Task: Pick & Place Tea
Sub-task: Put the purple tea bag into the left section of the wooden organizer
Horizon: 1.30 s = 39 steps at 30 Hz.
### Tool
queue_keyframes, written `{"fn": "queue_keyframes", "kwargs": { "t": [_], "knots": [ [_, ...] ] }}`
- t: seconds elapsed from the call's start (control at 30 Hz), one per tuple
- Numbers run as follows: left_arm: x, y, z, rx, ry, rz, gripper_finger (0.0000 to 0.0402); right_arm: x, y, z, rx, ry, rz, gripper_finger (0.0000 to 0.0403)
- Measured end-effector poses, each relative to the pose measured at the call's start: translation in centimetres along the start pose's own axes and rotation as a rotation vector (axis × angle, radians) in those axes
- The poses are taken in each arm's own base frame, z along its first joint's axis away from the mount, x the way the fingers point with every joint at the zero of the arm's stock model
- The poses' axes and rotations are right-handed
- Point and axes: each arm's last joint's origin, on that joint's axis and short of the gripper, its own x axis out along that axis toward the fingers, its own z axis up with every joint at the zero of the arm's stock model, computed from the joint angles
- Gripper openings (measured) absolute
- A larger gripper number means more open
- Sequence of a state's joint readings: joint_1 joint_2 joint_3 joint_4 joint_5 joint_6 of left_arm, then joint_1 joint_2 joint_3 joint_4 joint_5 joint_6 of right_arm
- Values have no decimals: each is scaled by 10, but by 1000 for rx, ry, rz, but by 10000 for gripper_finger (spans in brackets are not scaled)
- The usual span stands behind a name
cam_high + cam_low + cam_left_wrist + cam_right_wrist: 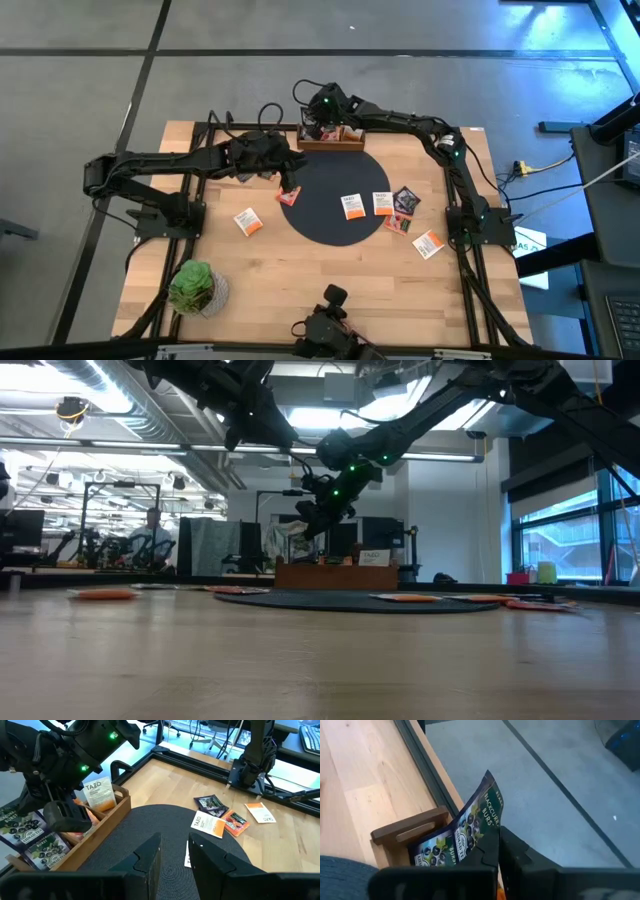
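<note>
1. Near: tea packets [351,206] lie loose on the black mat [330,225] and bare worktop [300,280], easy to reach.
2. Left claw [290,185] hovers over the mat's edge, part open, empty.
3. Far: right claw [499,851], clamped on a blackcurrant packet [470,827], poised above the wooden box [330,140] at the worktop's edge, probably to slot it in.

A wooden table [330,285] carries a round black mat [335,205] in the middle, a wooden box [330,143] at the mat's far edge, and a green plant [192,285] near one front corner.
</note>
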<state>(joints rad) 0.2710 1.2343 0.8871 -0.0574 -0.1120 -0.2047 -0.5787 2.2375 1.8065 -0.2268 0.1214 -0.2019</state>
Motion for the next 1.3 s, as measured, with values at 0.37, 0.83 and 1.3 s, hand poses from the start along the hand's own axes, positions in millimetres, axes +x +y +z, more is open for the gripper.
{"fn": "queue_keyframes", "kwargs": {
  "t": [0.37, 0.83, 1.3],
  "knots": [
    [0, 0, 0, -1, 0, -2, 95, 4, 17, -12, 36, 35, 38, 6],
    [0, 0, 0, -1, -1, -2, 95, 6, 19, -29, 66, 130, -146, 41],
    [0, 0, 0, -1, -1, -2, 95, 7, 22, -30, -29, 133, -33, 53]
  ]
}}
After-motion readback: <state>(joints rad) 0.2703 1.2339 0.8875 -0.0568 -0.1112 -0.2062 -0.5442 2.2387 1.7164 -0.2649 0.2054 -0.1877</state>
